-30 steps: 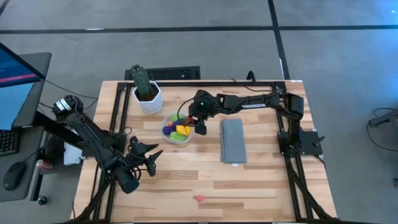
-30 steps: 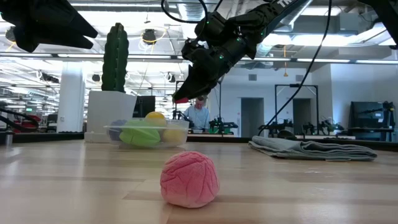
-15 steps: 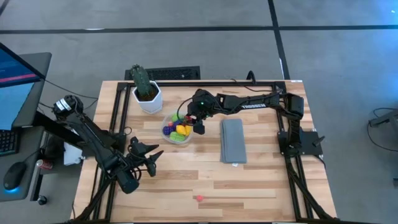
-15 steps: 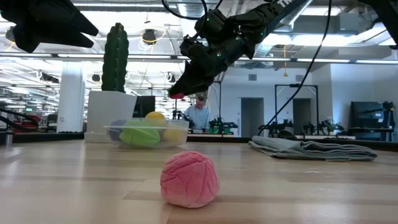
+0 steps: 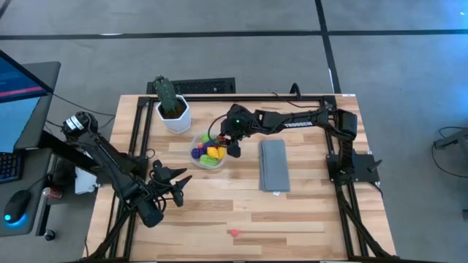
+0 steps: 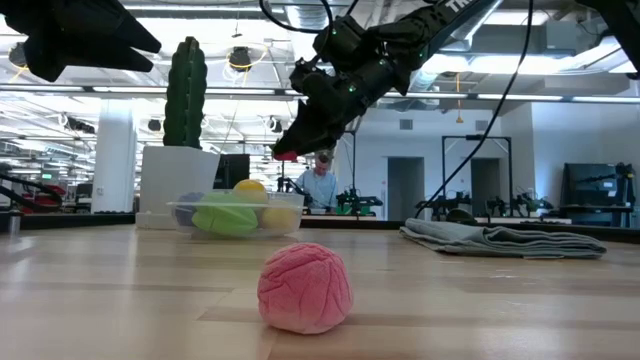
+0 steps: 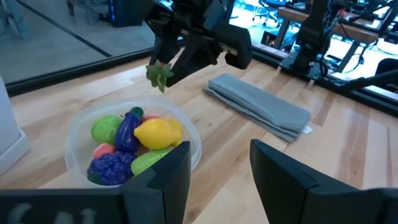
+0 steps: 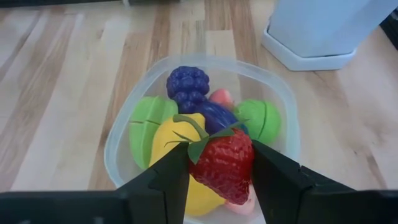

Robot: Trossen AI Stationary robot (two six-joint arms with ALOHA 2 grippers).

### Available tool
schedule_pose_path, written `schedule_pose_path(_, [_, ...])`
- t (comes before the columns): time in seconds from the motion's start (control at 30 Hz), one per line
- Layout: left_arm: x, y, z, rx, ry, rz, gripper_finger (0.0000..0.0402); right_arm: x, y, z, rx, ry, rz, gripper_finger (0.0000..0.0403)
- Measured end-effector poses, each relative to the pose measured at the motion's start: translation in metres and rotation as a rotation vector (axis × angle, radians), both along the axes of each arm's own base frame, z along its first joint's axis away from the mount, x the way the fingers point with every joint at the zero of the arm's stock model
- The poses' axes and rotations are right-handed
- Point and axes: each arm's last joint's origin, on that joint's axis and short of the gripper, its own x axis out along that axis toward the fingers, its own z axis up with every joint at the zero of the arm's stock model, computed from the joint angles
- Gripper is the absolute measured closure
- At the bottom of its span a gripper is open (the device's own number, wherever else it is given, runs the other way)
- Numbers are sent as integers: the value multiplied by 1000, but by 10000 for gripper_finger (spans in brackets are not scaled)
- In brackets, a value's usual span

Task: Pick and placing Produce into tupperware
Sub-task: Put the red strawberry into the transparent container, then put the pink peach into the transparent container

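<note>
On the counter (image 5: pixel 307 219), my right tool (image 8: pixel 219 163) grips a strawberry (image 8: pixel 222 163) above the nearly full tupperware (image 5: pixel 196 139); one pink piece (image 5: pixel 234 233) waits at 6 o'clock.

Both arms are matte black with jointed segments; the right arm (image 5: pixel 292 120) carries white lettering, with black cables trailing behind its pincer.

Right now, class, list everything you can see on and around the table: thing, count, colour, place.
Tupperware: one, clear, table middle, beside the pot.
Produce in it: several, purple, yellow, green, pink.
Strawberry: one, red, held above the tupperware.
Pink piece: one, near front edge.
Cactus: one, green, in white pot.
Cloth: one, grey, folded, right of tupperware.
Right tool: shut on strawberry.
Left tool: open, empty, left front.
</note>
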Motion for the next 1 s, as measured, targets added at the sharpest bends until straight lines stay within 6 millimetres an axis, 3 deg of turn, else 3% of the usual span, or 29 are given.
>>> schedule_pose_path(0.57, [0, 0, 0, 2, 0, 0, 246, 1, 6, 0, 14, -1, 17, 176])
schedule_pose_path(0.73, [0, 0, 0, 6, 5, -3, 246, 0, 9, -1, 101, 15, 32, 168])
schedule_pose_path(1.0, [0, -1, -3, 40, 122, -73, 246, -26, 33, -20, 380, 338, 236, 172])
